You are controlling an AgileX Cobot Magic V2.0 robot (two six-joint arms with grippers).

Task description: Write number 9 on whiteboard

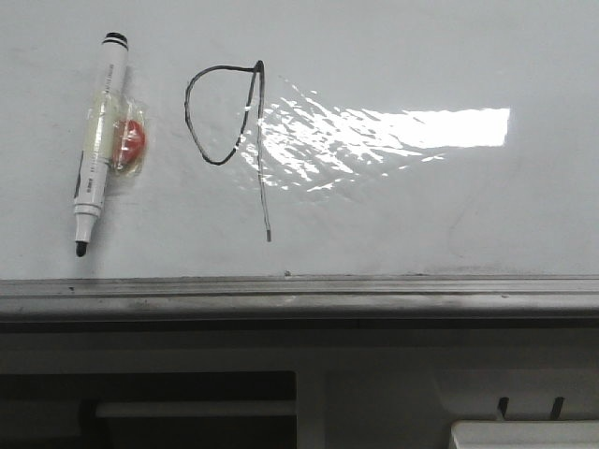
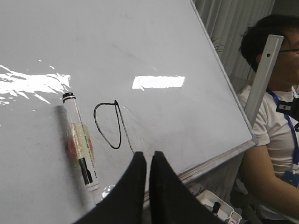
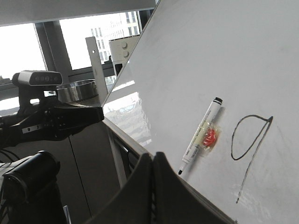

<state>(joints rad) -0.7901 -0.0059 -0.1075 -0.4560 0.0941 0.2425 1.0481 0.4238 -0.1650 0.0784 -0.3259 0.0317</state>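
Your left gripper [image 2: 148,161] is sitting pinched together on nothing, matte black fingers touching; your right gripper [image 3: 153,161] is doing the same. Both are hanging clear of the glossy whiteboard [image 1: 421,215]. On it, the number 9 [image 1: 229,131] is showing as a thin black oval loop with a straight tail, just beside a white plastic marker [image 1: 98,140] lying capless.

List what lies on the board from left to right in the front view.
Marker with a red blob taped at its right side → number 9 → bright glare patch. All lie on the whiteboard.
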